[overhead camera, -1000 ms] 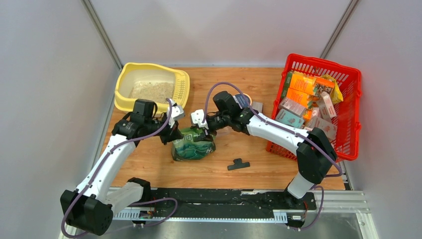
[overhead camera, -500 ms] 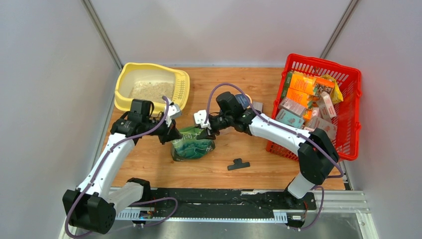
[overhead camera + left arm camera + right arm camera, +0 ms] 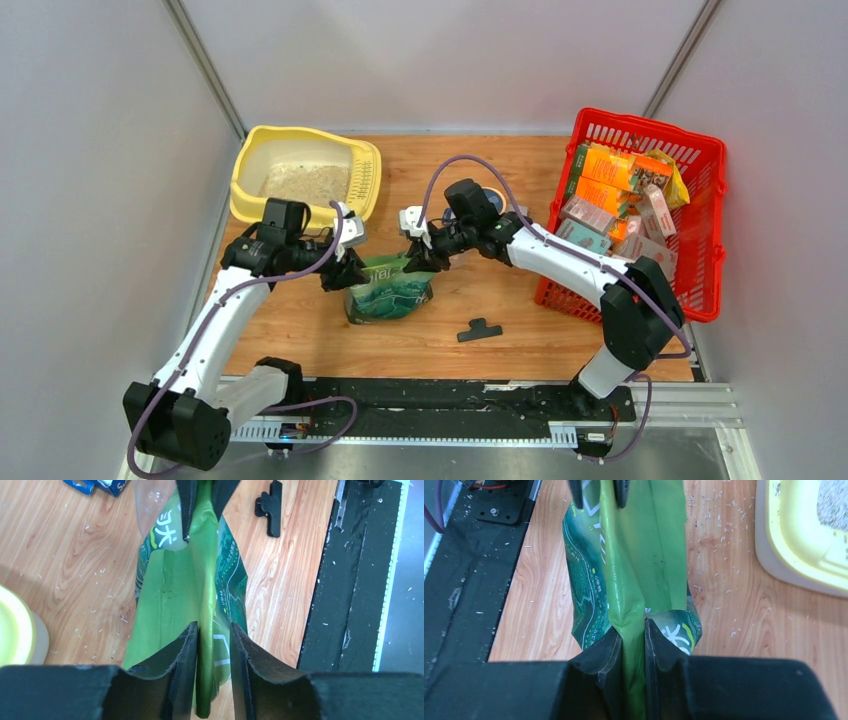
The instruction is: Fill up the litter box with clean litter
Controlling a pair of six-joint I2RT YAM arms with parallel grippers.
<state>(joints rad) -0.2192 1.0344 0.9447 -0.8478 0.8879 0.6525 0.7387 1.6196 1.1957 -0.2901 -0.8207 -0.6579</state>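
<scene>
The green pouch of clean litter (image 3: 388, 290) stands on the wooden table between my two grippers. My left gripper (image 3: 350, 272) is at the pouch's left top corner. In the left wrist view the left gripper (image 3: 213, 630) is open, and the pouch's folded top edge (image 3: 175, 580) runs through the gap. My right gripper (image 3: 412, 262) is at the right top corner. Seen from the right wrist, that gripper (image 3: 633, 630) is shut on the pouch's top edge (image 3: 644, 545). The pale yellow litter box (image 3: 300, 132) sits at the back left with beige litter (image 3: 305, 182) in it.
A red basket (image 3: 700, 150) full of cartons stands at the right. A black clip (image 3: 480, 329) lies on the wood in front of the pouch. Loose granules are scattered near the litter box's corner (image 3: 794, 545). The black base rail (image 3: 430, 395) runs along the near edge.
The left gripper's jaws have started to open around the pouch's top edge. The right gripper has closed on the other end of that edge and shifted slightly back and right.
</scene>
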